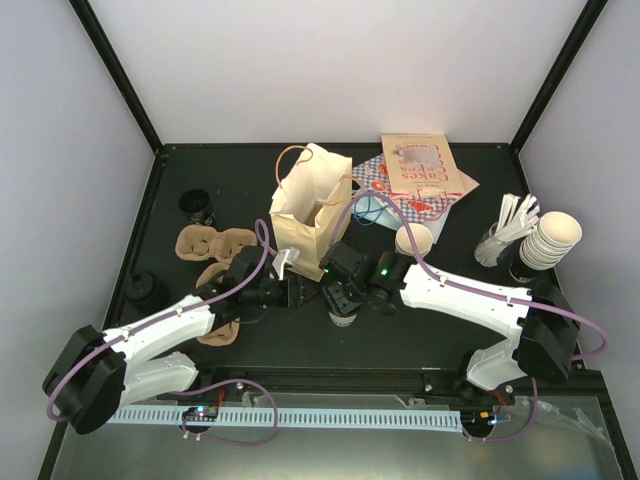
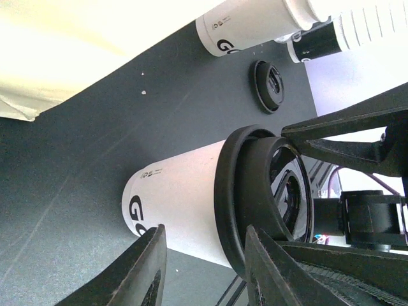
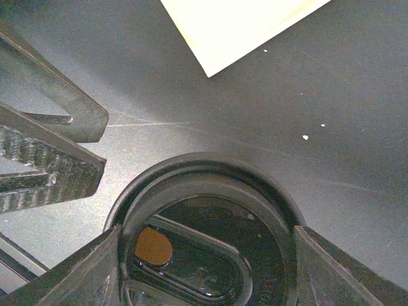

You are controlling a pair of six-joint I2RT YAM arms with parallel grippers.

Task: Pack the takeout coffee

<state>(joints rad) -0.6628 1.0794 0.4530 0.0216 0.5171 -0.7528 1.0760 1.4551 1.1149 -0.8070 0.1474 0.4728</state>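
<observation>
- The right claw (image 3: 205, 242) is clamped on the coffee cup (image 2: 178, 204) from above, one finger on each side of its black lid (image 3: 255, 217).
- The cup stands upright at lower centre of the top view, just below and to the right of the paper bag (image 1: 305, 205).
- The left claw (image 2: 205, 236) is parted and empty, just beside the cup.
- Next move, I judge: open the right claw, leaving the cup standing where it is.

Clearances — takeout coffee (image 1: 343, 316): lid flanked by right gripper (image 1: 339, 299) fingers; left gripper (image 1: 301, 293) near, on its left; paper bag (image 1: 308, 205) just behind; bare table (image 1: 330, 352) in front — open passage.
</observation>
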